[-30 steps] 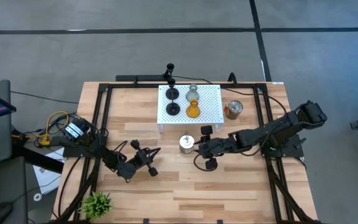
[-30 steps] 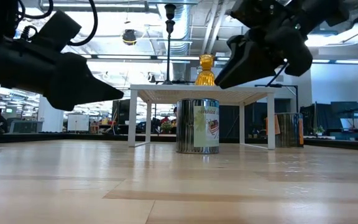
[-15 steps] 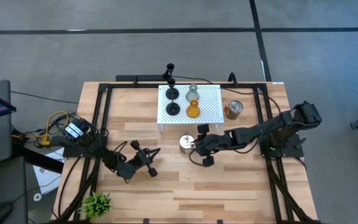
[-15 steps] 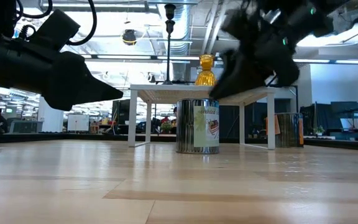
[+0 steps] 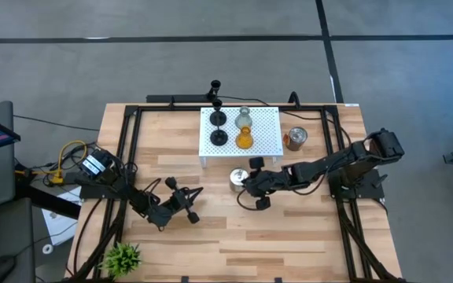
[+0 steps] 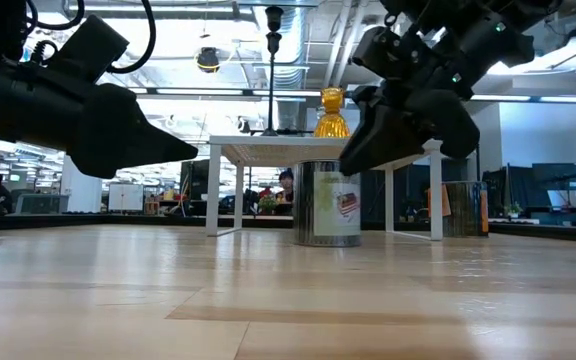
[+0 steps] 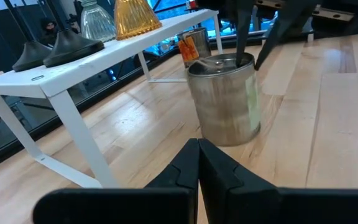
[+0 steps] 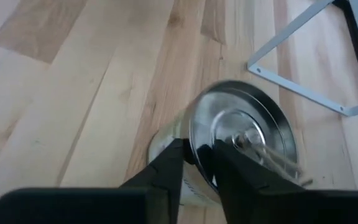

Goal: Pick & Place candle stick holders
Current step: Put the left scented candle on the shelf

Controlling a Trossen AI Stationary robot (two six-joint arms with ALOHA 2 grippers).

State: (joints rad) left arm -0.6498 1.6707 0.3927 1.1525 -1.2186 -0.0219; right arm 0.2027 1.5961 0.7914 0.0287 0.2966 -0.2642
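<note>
Two black candle stick holders [image 5: 219, 118] [image 5: 219, 137], a pale-green glass one [image 5: 244, 119] and an amber one [image 5: 244, 139] stand on their bases on a white perforated stand [image 5: 262, 126]. They also show in the left wrist view [image 7: 70, 46] [image 7: 132, 15]. My right gripper [image 5: 247, 179] is at a silver can [image 5: 235, 181] in front of the stand, its fingers close together at the can's top rim. My left gripper [image 5: 193, 201] is shut and empty, low over the table to the can's near left. My right gripper has the silver can's top rim [image 8: 194, 134] between its two fingers, on the side toward the table's right. One fingertip [image 8: 221, 155] is over the lid and the other [image 8: 174, 155] is outside the wall. The fingers slant down from the right. The can stands upright on the table.
A second can [image 5: 295, 139] stands to the right of the stand. A tall black post [image 5: 215, 85] rises at the table's far edge. A small green plant [image 5: 121, 256] sits at the near left corner. Black frame rails run along both sides. Bare wood lies near the front.
My right gripper has gone toward the table's left and down onto the silver can. The can has slid a little along the table and turned about, its label now facing a different way.
</note>
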